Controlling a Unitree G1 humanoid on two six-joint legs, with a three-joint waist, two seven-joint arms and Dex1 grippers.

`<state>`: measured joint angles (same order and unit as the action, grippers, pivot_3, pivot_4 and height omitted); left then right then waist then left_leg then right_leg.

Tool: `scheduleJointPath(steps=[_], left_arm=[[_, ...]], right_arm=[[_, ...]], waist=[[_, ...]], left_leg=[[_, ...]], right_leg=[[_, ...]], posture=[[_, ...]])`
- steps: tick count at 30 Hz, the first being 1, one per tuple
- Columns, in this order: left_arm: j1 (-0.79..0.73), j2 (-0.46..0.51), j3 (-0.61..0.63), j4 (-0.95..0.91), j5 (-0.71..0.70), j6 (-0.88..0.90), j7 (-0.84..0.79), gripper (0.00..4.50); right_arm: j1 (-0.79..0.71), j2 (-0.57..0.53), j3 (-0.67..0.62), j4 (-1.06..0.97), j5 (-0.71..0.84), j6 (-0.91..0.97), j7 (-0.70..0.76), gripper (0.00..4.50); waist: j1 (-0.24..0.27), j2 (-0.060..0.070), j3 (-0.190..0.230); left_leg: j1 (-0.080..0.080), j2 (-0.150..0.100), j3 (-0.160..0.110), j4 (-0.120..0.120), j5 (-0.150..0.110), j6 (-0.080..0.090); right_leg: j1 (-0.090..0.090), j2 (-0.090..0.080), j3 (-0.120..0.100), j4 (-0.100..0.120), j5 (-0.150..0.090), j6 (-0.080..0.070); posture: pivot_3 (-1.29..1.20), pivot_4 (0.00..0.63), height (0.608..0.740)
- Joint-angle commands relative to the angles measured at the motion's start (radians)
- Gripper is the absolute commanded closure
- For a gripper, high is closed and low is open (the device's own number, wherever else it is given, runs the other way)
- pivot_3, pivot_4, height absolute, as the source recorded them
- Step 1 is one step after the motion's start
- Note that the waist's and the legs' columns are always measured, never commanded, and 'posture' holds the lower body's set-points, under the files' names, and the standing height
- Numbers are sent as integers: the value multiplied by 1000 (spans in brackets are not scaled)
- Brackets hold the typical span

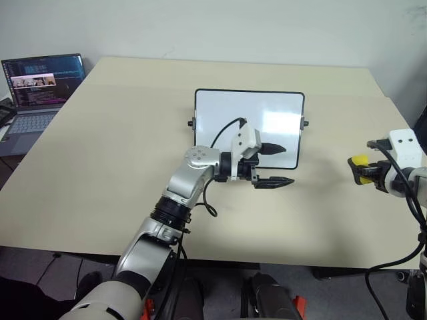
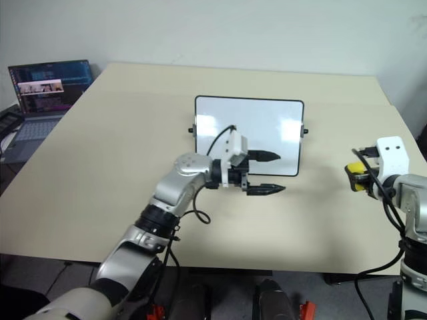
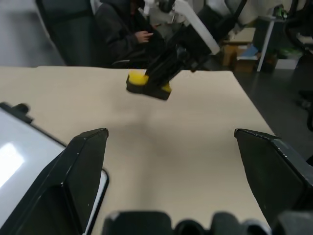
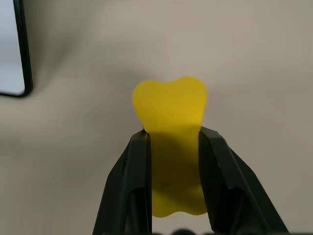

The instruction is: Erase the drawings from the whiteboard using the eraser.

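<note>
Left gripper (image 1: 275, 164): nearest camera, black fingers spread wide, empty, hovering over near edge of whiteboard (image 1: 227, 113).
Right gripper (image 1: 361, 170): clamped on eraser (image 1: 359, 161), above bare desk (image 1: 100, 147), well right of board.
Board: long axis across desk, lies left of eraser; surface looks clean, no drawings discernible.
Obstacle: left gripper hovers over near edge of board.
Laptop (image 1: 37, 93): far left.
</note>
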<state>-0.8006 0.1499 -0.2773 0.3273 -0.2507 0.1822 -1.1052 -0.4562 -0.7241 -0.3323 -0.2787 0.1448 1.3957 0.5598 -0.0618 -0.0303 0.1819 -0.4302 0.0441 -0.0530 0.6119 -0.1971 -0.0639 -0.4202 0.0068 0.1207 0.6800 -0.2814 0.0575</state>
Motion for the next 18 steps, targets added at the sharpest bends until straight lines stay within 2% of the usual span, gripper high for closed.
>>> scheduleJointPath(steps=[1, 6, 8, 10, 16, 18], left_arm=[[5, 0, 7, -17, 7, -25, 5, 0], [18, 7, 8, -28, 11, -18, 12, 0], [23, 11, 9, -37, 9, -13, 11, 0], [32, 18, 8, -50, 7, -6, 10, 0], [34, 31, 16, -55, 4, 3, 13, 0], [32, 32, 18, -57, 3, 5, 17, 0]], right_arm=[[-10, -13, -12, 12, 21, -42, -18, 3538], [1, -43, 50, 70, 29, -74, -17, 3538], [-1, -49, 65, 81, 36, -80, -16, 2812], [-2, -51, 76, 92, 44, -84, -17, 2324], [-15, -55, 89, 119, 58, -89, -21, 177], [-23, -58, 84, 116, 67, -89, -20, 32]], waist=[[-2, 0, 0], [3, 0, 0], [4, 0, 0], [4, 0, 0], [5, 0, 0], [5, 0, 0]], left_leg=[[1, 0, 0, 0, 0, 0], [1, 0, 0, 0, 0, 0], [1, 0, 0, 0, 0, 0], [1, 0, 0, 0, 0, 0], [1, 0, 0, 1, 0, 0], [1, 0, 0, 1, 0, 0]], right_leg=[[0, 0, 0, 0, 0, 0], [1, 0, 0, 0, 0, 0], [1, 0, 0, 0, 0, 0], [1, 0, 0, 0, 0, 0], [1, 0, -1, 0, 0, 0], [1, 0, -1, 0, 0, 0]], posture=[[0, 150, 740], [0, 150, 740], [0, 150, 740], [0, 150, 740], [0, 150, 740], [0, 150, 740]])
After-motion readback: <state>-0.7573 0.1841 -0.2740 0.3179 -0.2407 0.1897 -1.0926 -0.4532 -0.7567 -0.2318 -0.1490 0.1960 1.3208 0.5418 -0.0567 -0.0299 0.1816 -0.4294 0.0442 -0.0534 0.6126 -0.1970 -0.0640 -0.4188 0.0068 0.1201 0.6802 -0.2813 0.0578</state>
